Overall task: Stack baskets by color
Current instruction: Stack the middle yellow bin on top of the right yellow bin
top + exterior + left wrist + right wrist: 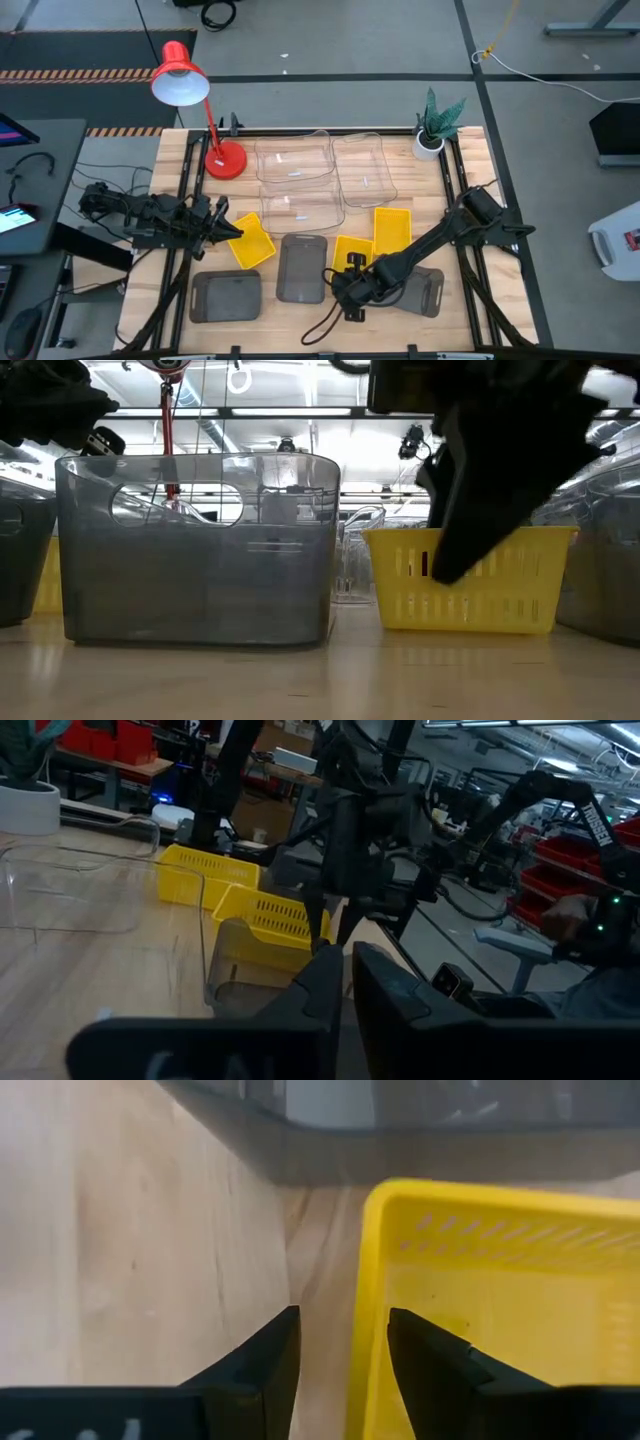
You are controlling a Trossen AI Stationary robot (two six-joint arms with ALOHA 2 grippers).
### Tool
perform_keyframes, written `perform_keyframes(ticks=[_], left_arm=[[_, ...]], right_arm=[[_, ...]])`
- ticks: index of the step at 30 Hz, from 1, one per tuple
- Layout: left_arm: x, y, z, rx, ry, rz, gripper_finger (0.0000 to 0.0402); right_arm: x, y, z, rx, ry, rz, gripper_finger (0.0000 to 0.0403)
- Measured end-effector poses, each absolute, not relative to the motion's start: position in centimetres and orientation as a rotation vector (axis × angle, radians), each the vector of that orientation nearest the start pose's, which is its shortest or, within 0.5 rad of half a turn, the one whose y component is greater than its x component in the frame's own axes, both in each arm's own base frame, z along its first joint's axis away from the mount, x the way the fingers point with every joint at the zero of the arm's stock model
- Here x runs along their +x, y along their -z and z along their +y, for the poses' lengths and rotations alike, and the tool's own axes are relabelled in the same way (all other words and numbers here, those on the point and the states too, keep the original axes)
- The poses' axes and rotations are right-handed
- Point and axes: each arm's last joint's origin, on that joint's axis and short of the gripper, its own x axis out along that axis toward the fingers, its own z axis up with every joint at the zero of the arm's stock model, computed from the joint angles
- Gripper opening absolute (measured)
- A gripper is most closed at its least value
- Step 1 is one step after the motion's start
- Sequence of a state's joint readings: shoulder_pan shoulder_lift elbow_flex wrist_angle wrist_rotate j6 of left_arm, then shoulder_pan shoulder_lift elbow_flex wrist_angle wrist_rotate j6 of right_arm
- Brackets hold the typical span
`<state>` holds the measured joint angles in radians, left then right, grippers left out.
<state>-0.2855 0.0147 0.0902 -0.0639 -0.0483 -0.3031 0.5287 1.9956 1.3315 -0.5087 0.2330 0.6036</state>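
Straddling the rim of a yellow basket, the right hand has its two fingers apart with the basket's edge wall rising in the gap between them; one finger is outside over the wood, the other over the inside. It grips nothing yet, I judge. In the high view this basket lies near the front of the table, long axis front to back, and the right hand is at its front end, so this arm is clearly the nearer one.

A second yellow basket stands just beside it, toward the back and right. The third yellow basket lies turned at an angle on the left, and the left hand is well above it; its fingers look nearly together, but it does not pinch the rim.

Counting: three yellow, three grey, three clear. The grey ones lie along the front, each apart; the clear ones are grouped at the back. No basket is stacked yet.
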Motion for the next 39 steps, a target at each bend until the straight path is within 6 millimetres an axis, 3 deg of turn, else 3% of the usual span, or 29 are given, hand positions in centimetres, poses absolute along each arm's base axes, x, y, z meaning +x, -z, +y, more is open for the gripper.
perform_keyframes(ticks=[6,17,24,39], left_arm=[[8.9,-18.7,-2.5,-0.304,0.237,0.025,0.0037],[8.9,-18.7,-2.5,-0.304,0.237,0.025,0.0033],[8.9,-18.7,-2.5,-0.304,0.237,0.025,0.0038],[8.9,-18.7,-2.5,-0.304,0.237,0.025,0.0031]], right_arm=[[34.7,-15.2,19.1,0.112,0.083,1.112,0.0118],[34.9,-15.2,18.6,0.150,0.081,1.130,0.0008],[34.7,-15.8,18.3,0.148,0.082,1.137,0.0009],[33.2,-19.8,17.7,0.114,0.056,1.098,0.0006]])
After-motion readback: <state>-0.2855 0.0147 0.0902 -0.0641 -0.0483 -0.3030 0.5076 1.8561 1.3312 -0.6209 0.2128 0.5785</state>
